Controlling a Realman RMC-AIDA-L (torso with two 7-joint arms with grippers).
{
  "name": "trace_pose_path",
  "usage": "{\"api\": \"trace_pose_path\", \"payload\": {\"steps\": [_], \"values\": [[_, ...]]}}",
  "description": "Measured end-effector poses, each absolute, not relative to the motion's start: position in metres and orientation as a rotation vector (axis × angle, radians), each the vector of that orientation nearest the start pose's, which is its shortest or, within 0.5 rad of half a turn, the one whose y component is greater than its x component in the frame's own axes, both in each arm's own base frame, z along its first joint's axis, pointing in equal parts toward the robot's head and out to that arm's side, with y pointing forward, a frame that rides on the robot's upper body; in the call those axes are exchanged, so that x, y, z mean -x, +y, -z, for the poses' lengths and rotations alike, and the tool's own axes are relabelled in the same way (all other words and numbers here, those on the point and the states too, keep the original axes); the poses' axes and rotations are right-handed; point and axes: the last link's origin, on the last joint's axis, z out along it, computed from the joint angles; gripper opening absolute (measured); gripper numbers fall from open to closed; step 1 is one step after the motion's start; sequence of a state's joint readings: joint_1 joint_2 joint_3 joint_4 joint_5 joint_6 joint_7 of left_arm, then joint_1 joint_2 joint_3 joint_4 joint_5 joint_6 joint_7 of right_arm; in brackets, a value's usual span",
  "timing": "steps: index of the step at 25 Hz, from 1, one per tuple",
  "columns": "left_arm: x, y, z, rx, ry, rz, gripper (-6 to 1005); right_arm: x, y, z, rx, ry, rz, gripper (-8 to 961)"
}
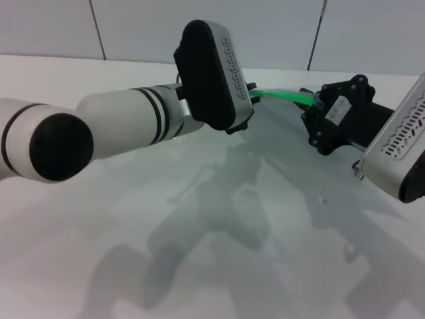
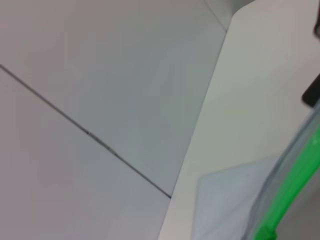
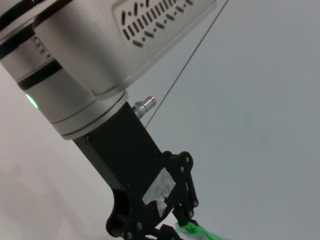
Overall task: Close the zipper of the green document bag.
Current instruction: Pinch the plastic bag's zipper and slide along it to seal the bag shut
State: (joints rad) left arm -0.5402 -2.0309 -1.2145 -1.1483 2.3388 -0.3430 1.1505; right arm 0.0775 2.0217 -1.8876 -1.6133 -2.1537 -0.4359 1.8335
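The zipper (image 1: 285,96) is a bright green strip arched above the table, spanning the gap between my two grippers. Below it hangs the translucent pale sheet of the green document bag (image 1: 279,129). My left gripper (image 1: 249,93) is mostly hidden behind its black wrist housing. The right wrist view shows it (image 3: 182,225) shut on the green zipper end (image 3: 197,231). My right gripper (image 1: 313,109) meets the strip's other end and appears shut on it. In the left wrist view, the zipper (image 2: 290,192) runs along the bag (image 2: 230,200). The slider is not visible.
The white table (image 1: 133,232) stretches out in front, crossed by the arms' shadows. A pale panelled wall (image 1: 133,26) rises behind the table's far edge. My left forearm (image 1: 99,133) fills the left foreground of the head view.
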Motion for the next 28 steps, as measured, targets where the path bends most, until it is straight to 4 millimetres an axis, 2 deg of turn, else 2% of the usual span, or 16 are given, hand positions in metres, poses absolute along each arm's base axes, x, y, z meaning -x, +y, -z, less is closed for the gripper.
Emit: {"api": "trace_pose_path", "payload": {"steps": [11,25,28], "values": [[0.145,0.402,0.071,2.323,0.240,-0.047,182,-0.156,0.321,0.017,2.268,-0.080,-0.179,48],[0.130,0.393,0.071,2.324,0.262,0.020,206,-0.162,0.325,0.019,2.284,-0.060,-0.159,48],[0.127,0.388,0.070,2.313,0.275,0.042,308,-0.163,0.326,0.017,2.280,-0.055,-0.156,48]]}}
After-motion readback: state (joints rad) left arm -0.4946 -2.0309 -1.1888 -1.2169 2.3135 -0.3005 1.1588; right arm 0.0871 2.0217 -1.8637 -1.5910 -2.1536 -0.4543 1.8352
